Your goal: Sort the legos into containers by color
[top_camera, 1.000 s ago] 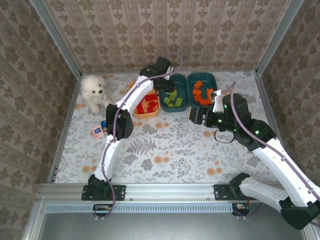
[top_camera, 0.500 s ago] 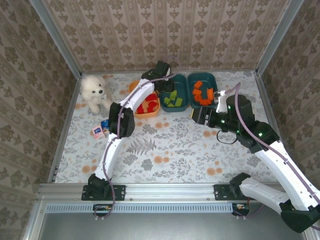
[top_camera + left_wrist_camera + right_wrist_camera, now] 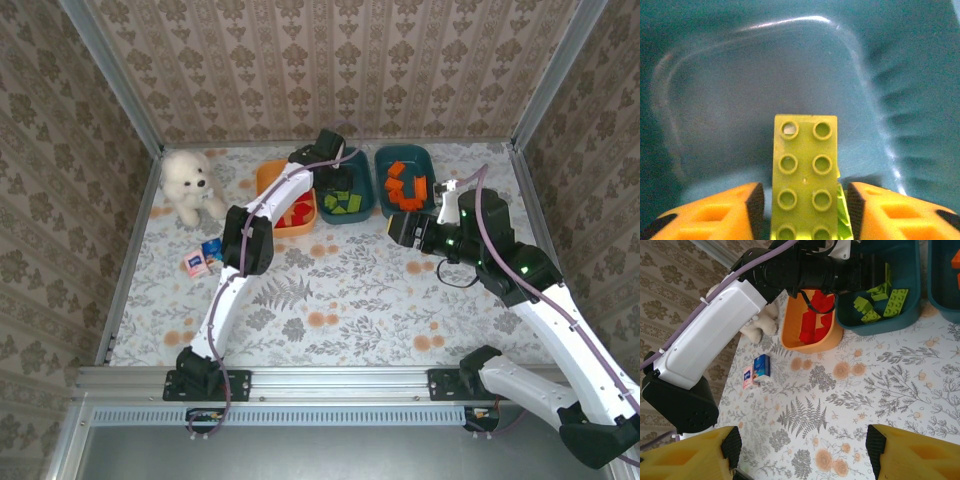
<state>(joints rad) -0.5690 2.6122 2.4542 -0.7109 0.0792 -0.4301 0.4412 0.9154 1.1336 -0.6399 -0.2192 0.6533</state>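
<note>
Left fingers (image 3: 715, 215): parted, and there's a lime brick (image 3: 805, 170) right between them, studs facing the wrist camera. A thin gap shows on each side, so neither pad is pressing it.
Left gripper (image 3: 805, 200): loose around the brick, not clamping.
Lime brick: down inside the middle tub (image 3: 910, 100), teal floor and rounded wall behind it. A second green piece peeks out at its lower right edge.
Left gripper from above (image 3: 338, 178): dipped into the far-left part of the middle tub (image 3: 372, 190), with the left arm (image 3: 250, 225) stretched out over the orange tub (image 3: 268, 175).
Right fingers (image 3: 700, 455): spread wide, nothing between them but the table (image 3: 890, 390).
Right gripper (image 3: 802, 445): empty and hanging above the floral surface; from above (image 3: 395, 228) it sits just in front of the right tub (image 3: 405, 152), pointing left.
Green bricks (image 3: 890, 300): a small heap in the middle tub.
Red bricks (image 3: 815, 325): piled in the orange tub, partly under the left arm.
Orange bricks (image 3: 405, 185): gathered in the right tub.
Tubs: three in a row at the far side, orange on the left and the two teal ones side by side.
Plush (image 3: 188, 185): sitting at the far left, near the orange tub.
Packets (image 3: 756, 371): two of them, side by side on the table, in front of the plush.
</note>
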